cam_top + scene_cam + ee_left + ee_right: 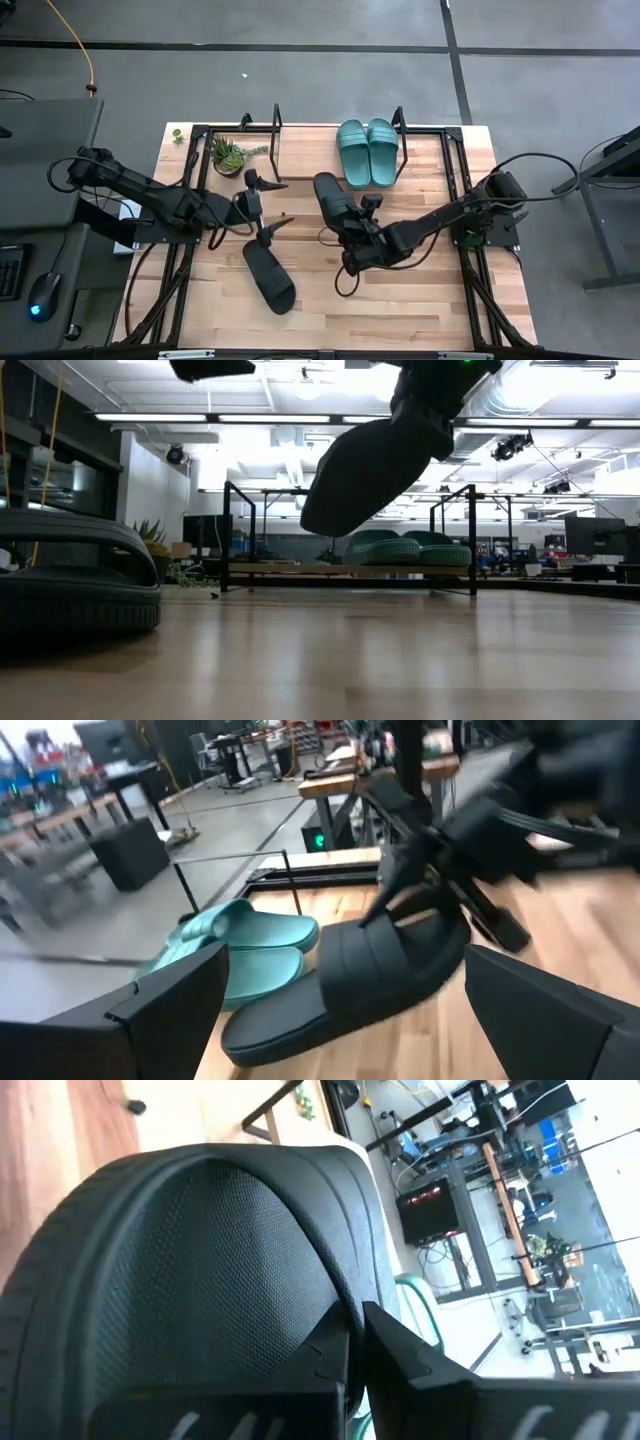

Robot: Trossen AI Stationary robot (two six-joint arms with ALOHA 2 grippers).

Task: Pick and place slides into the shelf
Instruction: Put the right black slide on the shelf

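My right gripper (358,252) is shut on a black slide (335,205) held in the air over the table's middle; the slide also shows high in the low view (372,468). A second black slide (268,278) lies sole-down on the tabletop, near in the low view (70,585). Two teal slides (366,152) rest side by side on the shelf's wooden board (300,570) between its black wire end frames (238,535). My left gripper (265,207) is open and empty, left of the held slide. My right gripper pinches the black slide's strap at its toe-side edge, between its two fingers (400,1350). The fingers lie along the slide, pointing toward the heel. The slide is lifted clear and slants down from the gripper, heel end (320,520) lowest.
A small potted plant (228,155) stands at the shelf's left end. Black metal frame rails (455,190) run along the table's left and right sides. Bare wood lies at the table's near right. Shelf board shows bare left of the teal slides (310,150).
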